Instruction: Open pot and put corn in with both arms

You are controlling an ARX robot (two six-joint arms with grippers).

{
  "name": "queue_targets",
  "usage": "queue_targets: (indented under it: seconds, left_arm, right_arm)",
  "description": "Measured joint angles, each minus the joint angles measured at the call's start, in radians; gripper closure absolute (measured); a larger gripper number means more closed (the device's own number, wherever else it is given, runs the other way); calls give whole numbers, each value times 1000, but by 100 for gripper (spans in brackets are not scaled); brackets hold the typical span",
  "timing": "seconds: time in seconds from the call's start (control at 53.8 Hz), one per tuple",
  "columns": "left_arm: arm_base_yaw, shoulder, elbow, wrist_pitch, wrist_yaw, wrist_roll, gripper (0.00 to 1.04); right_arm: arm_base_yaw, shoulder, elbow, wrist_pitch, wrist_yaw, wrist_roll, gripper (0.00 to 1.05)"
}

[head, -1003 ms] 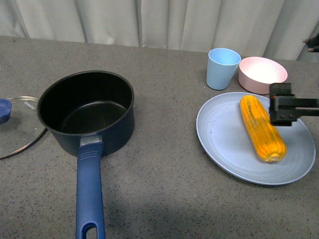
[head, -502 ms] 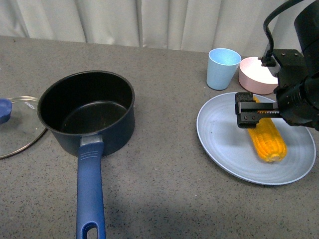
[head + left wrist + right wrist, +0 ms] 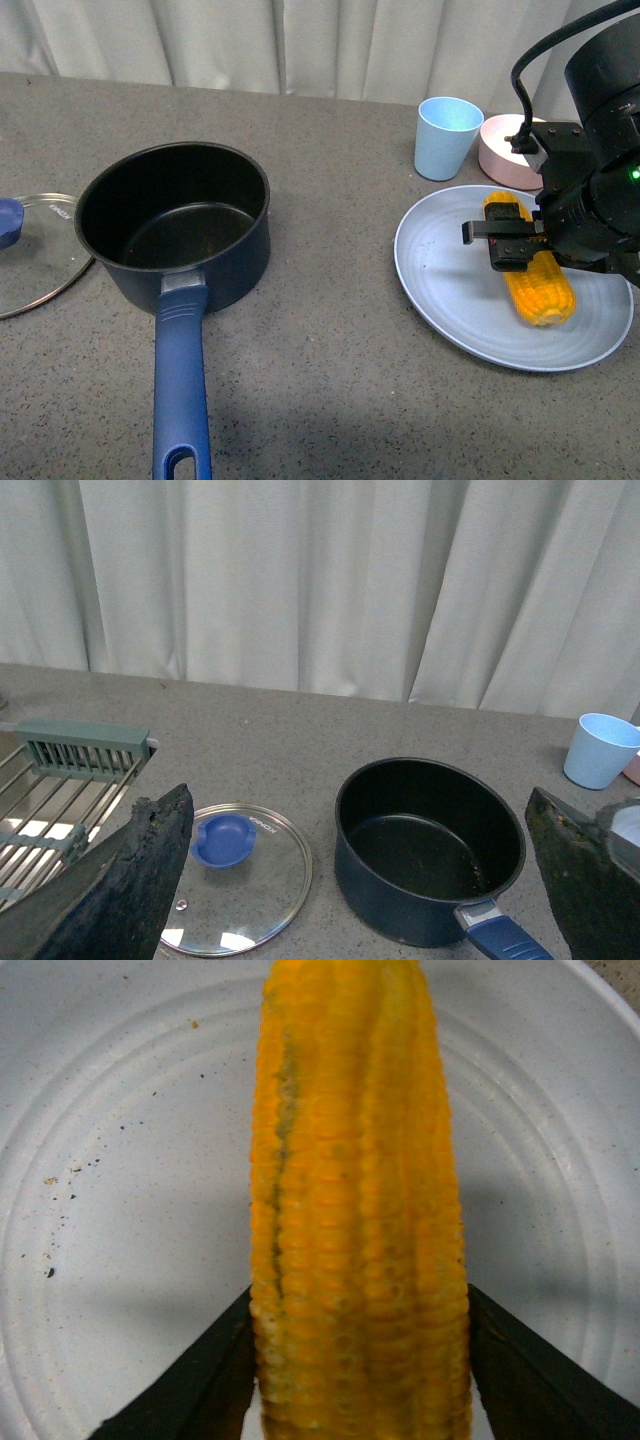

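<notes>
The dark navy pot [image 3: 175, 222] stands open at the left of the table, its long blue handle [image 3: 181, 385] pointing toward me; it also shows in the left wrist view as the pot [image 3: 430, 845]. Its glass lid [image 3: 35, 250] with a blue knob lies flat beside it, the lid [image 3: 235, 875] apart from the pot. The yellow-orange corn [image 3: 535, 270] lies on a blue-grey plate [image 3: 450, 270] at the right. My right gripper [image 3: 515, 245] is shut on the corn [image 3: 360, 1210], one finger pressed on each side. My left gripper [image 3: 360, 890] hangs open above the table, its fingers wide apart.
A light blue cup [image 3: 446, 136] and a pink bowl [image 3: 505, 150] stand behind the plate. A metal dish rack [image 3: 60, 780] sits beside the lid. Curtains hang along the table's far edge.
My right arm came in from the right and lowered over the plate. Its fingers went from beside the corn to closed around its middle.
</notes>
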Motion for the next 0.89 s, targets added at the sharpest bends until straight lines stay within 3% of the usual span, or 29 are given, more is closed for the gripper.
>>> queue_targets:
  seconds: [0.186,0.316,0.483,0.613,0.892]
  left_arm:
    - [0,0,0,0,0,0,6]
    - [0,0,0,0,0,0,6]
    - [0,0,0,0,0,0,6]
    - [0,0,0,0,0,0,6]
    - [0,0,0,0,0,0,6]
  right_arm:
    - [-2,-8,2,-4,-36,12,72]
    - [-8,-45,0,-2,-104,24,78]
    - [-13,-157,6,0,-309,108,84]
    - [52,-174,77,15,-488,235,86]
    - [234,-66,238,18,-540,390,87]
